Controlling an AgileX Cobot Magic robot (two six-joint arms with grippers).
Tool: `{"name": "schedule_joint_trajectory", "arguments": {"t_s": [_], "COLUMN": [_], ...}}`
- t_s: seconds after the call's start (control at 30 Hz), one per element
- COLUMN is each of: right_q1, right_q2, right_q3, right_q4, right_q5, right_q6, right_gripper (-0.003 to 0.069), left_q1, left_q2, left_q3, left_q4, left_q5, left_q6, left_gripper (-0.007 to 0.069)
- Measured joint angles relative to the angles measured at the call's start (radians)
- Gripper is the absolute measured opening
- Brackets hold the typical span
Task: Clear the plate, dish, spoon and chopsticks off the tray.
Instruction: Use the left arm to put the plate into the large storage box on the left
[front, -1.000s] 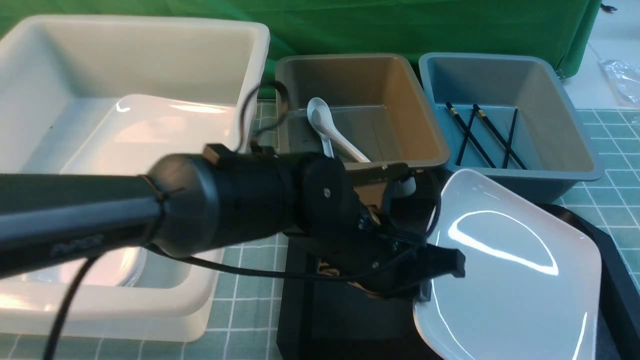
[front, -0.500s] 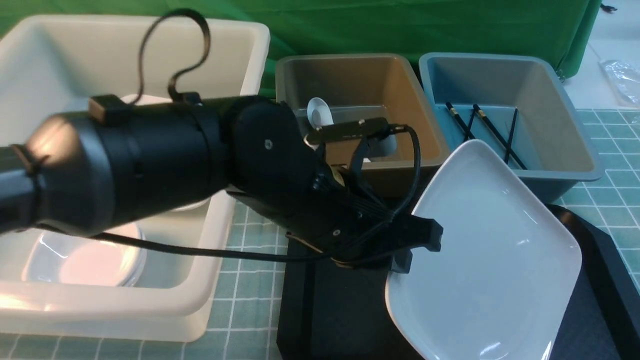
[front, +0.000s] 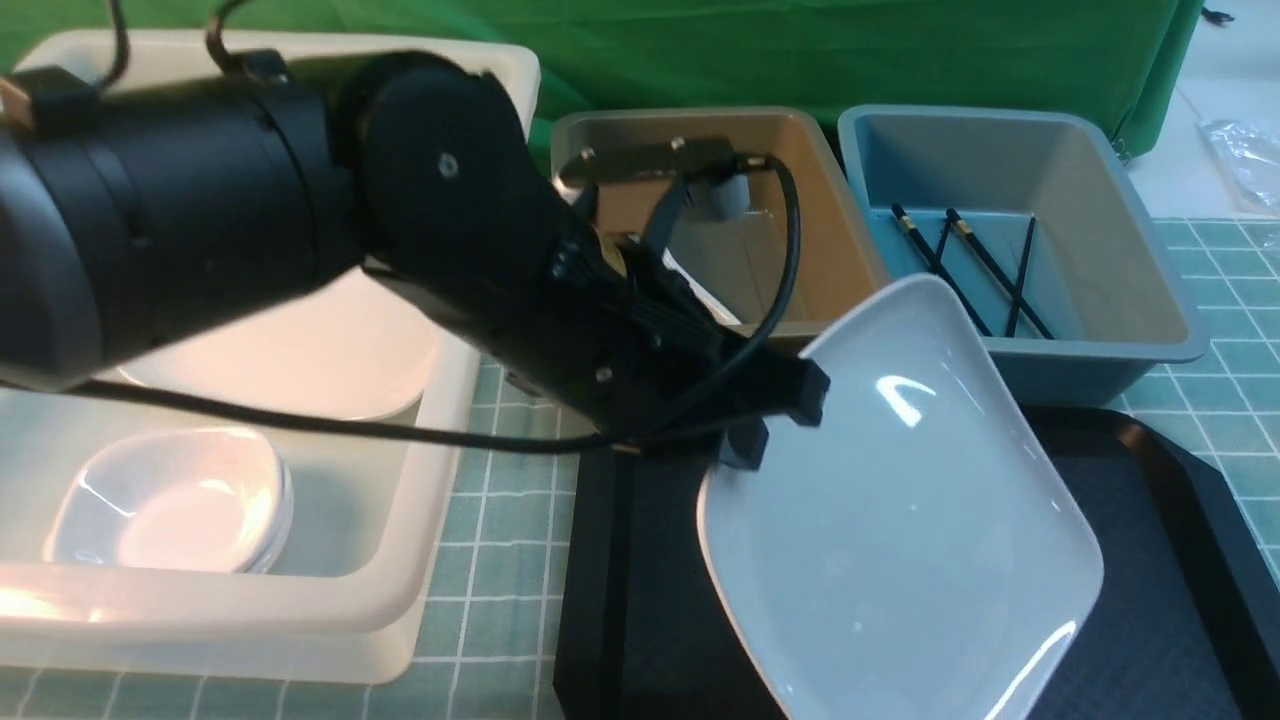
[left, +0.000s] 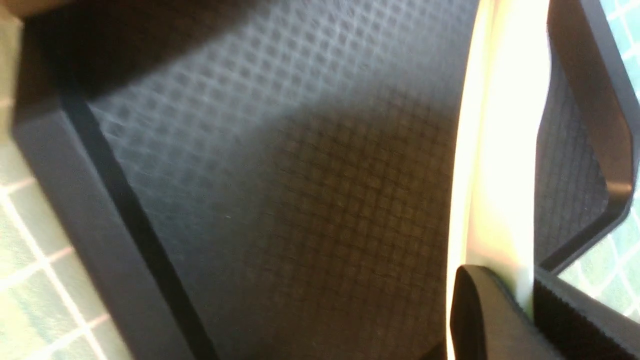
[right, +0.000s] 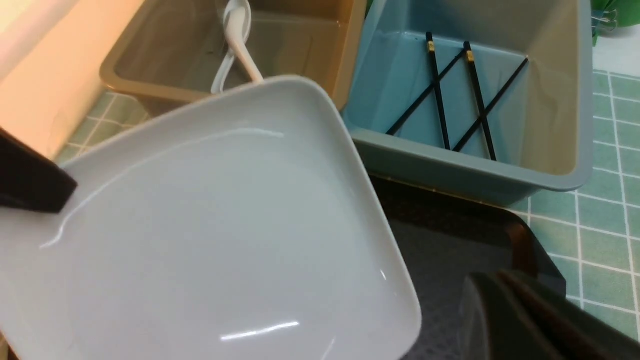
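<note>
The large white plate hangs tilted above the black tray. My left gripper is shut on its left rim. The left wrist view shows the plate edge-on, pinched by the gripper over the tray. In the right wrist view, my right gripper is shut on nothing beside the plate; the front view does not show it. The spoon lies in the brown tub, the chopsticks in the blue tub. A small white dish sits in the cream tub.
The cream tub on the left also holds another large plate. The brown tub and the blue tub stand behind the tray. My left arm crosses above the cream tub. Green checked cloth covers the table.
My left arm has risen and swung left and back, carrying the plate up and leftward over the tray. The plate tilts more steeply now.
</note>
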Motion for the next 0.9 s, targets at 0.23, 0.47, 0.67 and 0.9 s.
{"name": "schedule_joint_trajectory", "arguments": {"t_s": [0.23,0.47,0.67,0.9], "right_q1": [0.000,0.000,0.000,0.000], "right_q2": [0.000,0.000,0.000,0.000], "right_q3": [0.000,0.000,0.000,0.000], "right_q4": [0.001,0.001,0.001,0.001], "right_q5": [0.000,-0.001,-0.001,-0.007], "right_q6": [0.000,0.000,0.000,0.000], "right_gripper": [0.0035,0.0035,0.0043,0.0044], "left_q1": [0.004,0.007,0.007,0.010], "left_q2": [0.001,0.001,-0.013,-0.021], "left_q3": [-0.006,-0.050,-0.137,-0.228], "left_q4": [0.133,0.142,0.151,0.205], "left_q5": [0.043,0.085,0.117,0.160], "left_q6": [-0.055,-0.061,-0.055,-0.057], "left_gripper": [0.0026,0.0026,0.0028,0.0028]}}
